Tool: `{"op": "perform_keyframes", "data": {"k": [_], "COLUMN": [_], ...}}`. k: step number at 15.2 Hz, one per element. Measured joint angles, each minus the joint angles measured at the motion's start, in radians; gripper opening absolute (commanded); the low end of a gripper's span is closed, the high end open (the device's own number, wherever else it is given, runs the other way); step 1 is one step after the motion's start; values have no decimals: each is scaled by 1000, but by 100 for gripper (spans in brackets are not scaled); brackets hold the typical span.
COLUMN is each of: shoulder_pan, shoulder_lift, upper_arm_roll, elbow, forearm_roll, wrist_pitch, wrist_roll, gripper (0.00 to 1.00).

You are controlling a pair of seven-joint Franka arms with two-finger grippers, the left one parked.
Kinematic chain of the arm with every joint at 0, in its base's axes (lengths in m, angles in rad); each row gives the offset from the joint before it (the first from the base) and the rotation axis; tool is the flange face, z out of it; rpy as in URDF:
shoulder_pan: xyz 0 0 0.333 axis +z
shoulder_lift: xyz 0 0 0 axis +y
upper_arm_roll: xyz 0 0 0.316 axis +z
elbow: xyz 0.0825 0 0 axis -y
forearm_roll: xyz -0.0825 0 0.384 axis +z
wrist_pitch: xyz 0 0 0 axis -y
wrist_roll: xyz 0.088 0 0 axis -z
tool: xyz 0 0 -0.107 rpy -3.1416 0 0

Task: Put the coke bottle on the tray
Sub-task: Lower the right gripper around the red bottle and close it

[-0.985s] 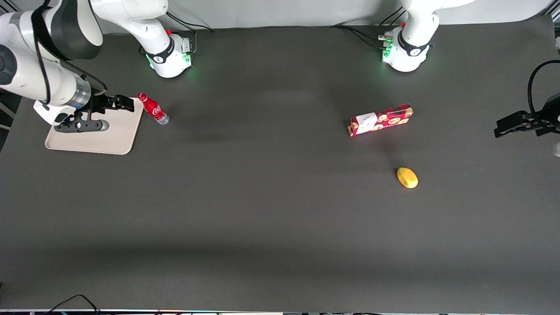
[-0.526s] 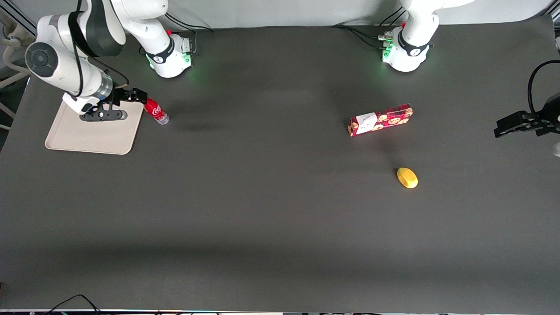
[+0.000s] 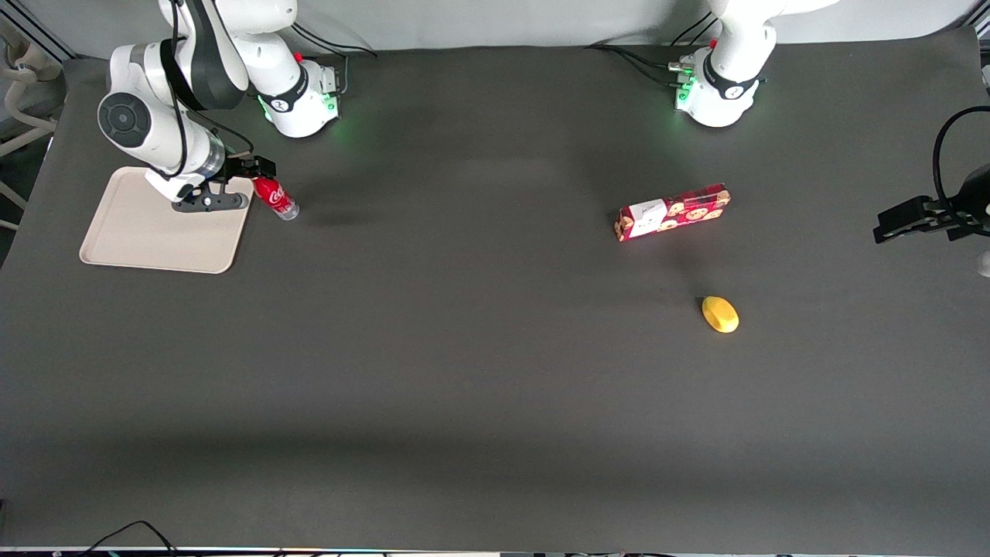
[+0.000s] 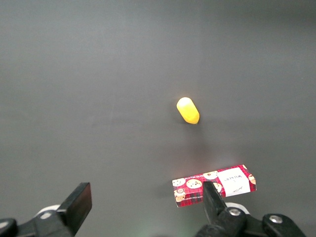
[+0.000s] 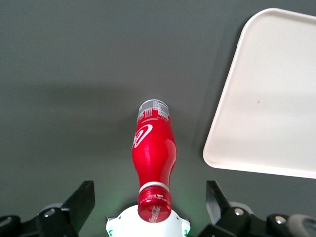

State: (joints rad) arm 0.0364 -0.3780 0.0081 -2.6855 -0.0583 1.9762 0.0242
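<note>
Gripper [image 3: 259,172] hangs above the coke bottle [image 3: 276,199], fingers [image 5: 83,201] spread wide and gripping nothing. I see the bottle standing on the mat just beside the tray [image 3: 131,236].

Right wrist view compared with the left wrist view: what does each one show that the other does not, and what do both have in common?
Only the right wrist view shows the coke bottle standing upright on the dark table, with the open gripper centred above it, fingers apart and not touching it, and the tray beside the bottle, empty in the part that shows. Only the left wrist view shows the cookie box and a yellow object lying apart from it. Both share the same dark table surface.
</note>
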Motion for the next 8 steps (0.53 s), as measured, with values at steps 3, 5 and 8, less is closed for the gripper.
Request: {"op": "perform_keyframes", "data": {"k": [3,5,8], "shoulder_pan": [0,0,0], "shoulder_lift": [0,0,-1], "upper_arm_roll": [2,8,20], "elbow": [-29,-46,-65], "forearm_roll": [-1,-1,-17], "wrist_pitch": [14,27,36], "wrist_roll": [0,0,0], "gripper": [100,99,89]}}
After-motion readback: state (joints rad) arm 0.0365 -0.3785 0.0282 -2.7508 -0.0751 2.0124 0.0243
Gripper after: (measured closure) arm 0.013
